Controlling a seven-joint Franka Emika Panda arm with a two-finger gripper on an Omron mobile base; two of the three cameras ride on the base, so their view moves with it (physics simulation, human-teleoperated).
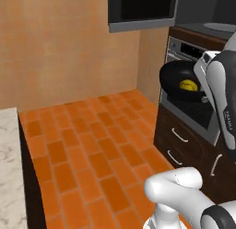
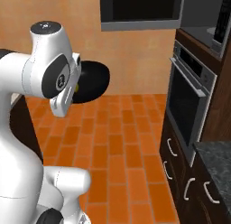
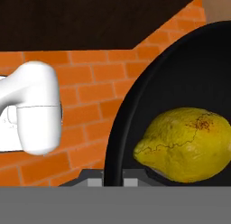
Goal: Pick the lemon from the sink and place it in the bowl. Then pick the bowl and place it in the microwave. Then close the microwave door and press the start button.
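Note:
My gripper (image 3: 113,180) is shut on the rim of the glossy black bowl (image 1: 177,80), which hangs in the air in front of the oven. The yellow lemon (image 1: 188,85) lies inside the bowl (image 3: 180,83), and in the hand view the lemon (image 3: 185,144) rests just right of the pinched rim. From the right base view the bowl (image 2: 94,81) shows partly behind my white arm. The microwave (image 1: 216,13) sits high on the right with its pale turntable showing. Its dark glass door (image 1: 143,11) stands swung open to the left. The sink is out of view.
A steel oven (image 1: 196,110) with a bar handle (image 2: 189,83) sits below the microwave, over dark drawers (image 2: 173,160). A marble counter edge (image 1: 8,168) lies at the left. Orange brick floor (image 1: 92,140) spreads between them.

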